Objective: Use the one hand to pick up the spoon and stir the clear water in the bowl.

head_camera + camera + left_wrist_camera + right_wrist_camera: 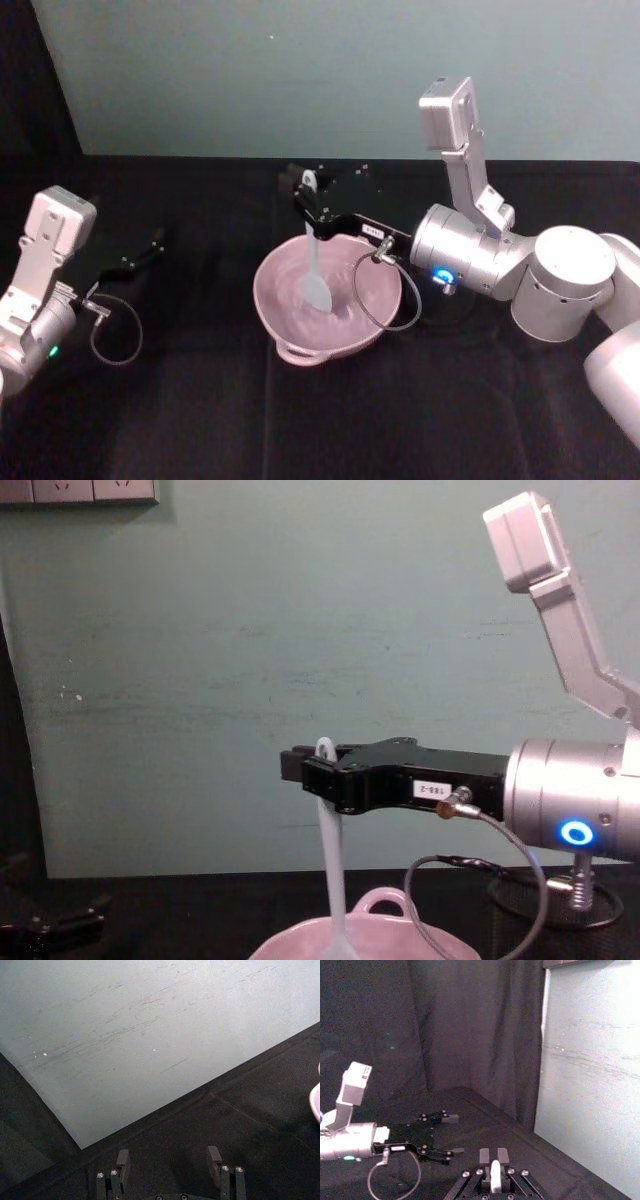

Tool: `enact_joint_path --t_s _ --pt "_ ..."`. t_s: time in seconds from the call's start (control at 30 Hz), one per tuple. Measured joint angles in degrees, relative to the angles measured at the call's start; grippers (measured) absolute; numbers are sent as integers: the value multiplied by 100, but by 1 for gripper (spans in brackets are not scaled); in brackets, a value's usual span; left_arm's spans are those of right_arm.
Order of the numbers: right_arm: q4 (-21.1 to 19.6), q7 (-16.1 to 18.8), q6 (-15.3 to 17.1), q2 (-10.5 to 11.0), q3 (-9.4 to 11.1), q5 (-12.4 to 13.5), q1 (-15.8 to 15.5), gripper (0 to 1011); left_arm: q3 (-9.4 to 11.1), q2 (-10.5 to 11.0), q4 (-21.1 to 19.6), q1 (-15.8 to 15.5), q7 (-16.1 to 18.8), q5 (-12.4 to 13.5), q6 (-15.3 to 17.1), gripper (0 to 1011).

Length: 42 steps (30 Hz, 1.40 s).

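Stirring step in hand: right tool [312, 208] pinches spoon [316, 272] near its loop, blade dipped in water [345, 300] inside bowl [268, 305]. The left tool [148, 248] idles far left, spread. Next: circle blade gently, clear of rim.

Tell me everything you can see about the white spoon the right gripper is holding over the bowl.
The spoon is white and slightly translucent, plastic-looking, with a long slim handle ending in a loop and a flat rounded blade. It hangs near upright, blade down inside the pink bowl. The right gripper is shut on its handle just below the loop.
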Motion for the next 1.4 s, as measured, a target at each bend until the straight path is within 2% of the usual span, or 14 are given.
enact_joint_path --t_s 0.13,0.43,0.67,0.87,1.1,1.4 --pt "178 87 -47 -112 -39 52 76 109 0 0 0 0 0 0 0 1011" --pt "1107 362 -363 -497 4 341 443 109 0 0 0 0 0 0 0 1011" --pt "1490 353 -481 -525 112 350 636 109 0 0 0 0 0 0 0 1011" --pt "1470 263 -479 -405 242 337 619 108 0 0 0 0 0 0 0 1011" --pt "1095 158 -341 -183 337 314 437 109 0 0 0 0 0 0 0 1011" --pt "588 125 -125 -4 262 256 194 109 0 0 0 0 0 0 0 1011"
